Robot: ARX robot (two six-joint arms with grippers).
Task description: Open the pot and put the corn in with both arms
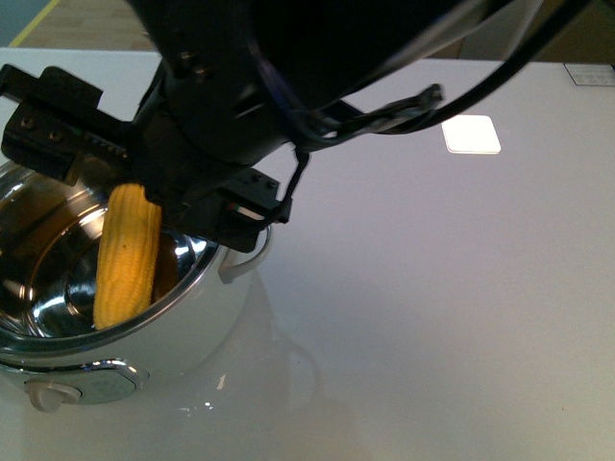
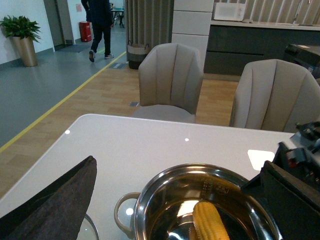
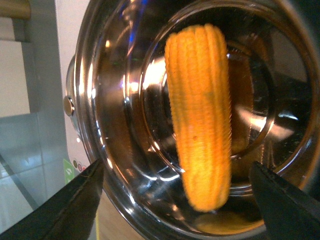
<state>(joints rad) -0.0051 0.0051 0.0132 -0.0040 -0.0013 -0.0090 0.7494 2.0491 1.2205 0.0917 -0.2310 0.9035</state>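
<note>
We see the corn (image 3: 200,115) inside the open pot (image 1: 207,288); our right gripper (image 3: 175,200) hangs above it, fingers released and apart.

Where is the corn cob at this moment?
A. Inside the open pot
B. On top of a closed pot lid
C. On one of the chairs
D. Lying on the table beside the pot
A: the corn sits within the steel interior of the lidless pot, as the right wrist view also shows.
</note>
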